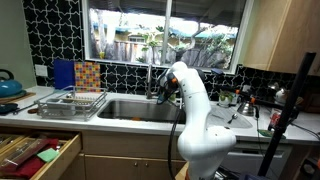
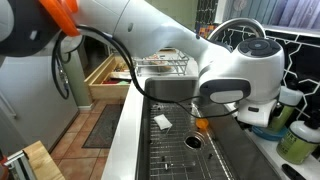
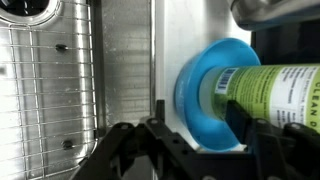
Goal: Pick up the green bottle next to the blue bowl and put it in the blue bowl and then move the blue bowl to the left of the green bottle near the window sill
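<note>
In the wrist view the blue bowl (image 3: 205, 75) sits on the white counter beside the sink, and the green bottle (image 3: 280, 95) with a printed label rests in it. My gripper (image 3: 200, 122) is open and straddles the bowl's near rim. One finger is outside the rim with a strip of counter showing between them. The other finger is over the bowl's inside, next to the bottle. In an exterior view my arm (image 1: 190, 100) reaches to the counter by the window and hides the bowl. A green bottle (image 2: 297, 143) shows at the right edge of an exterior view.
The steel sink (image 3: 120, 60) with a wire grid (image 3: 45, 90) lies just beside the bowl. A faucet (image 1: 157, 82) stands at the sink's back. A dish rack (image 1: 70, 102) is on the counter and a drawer (image 1: 35, 155) stands open below it.
</note>
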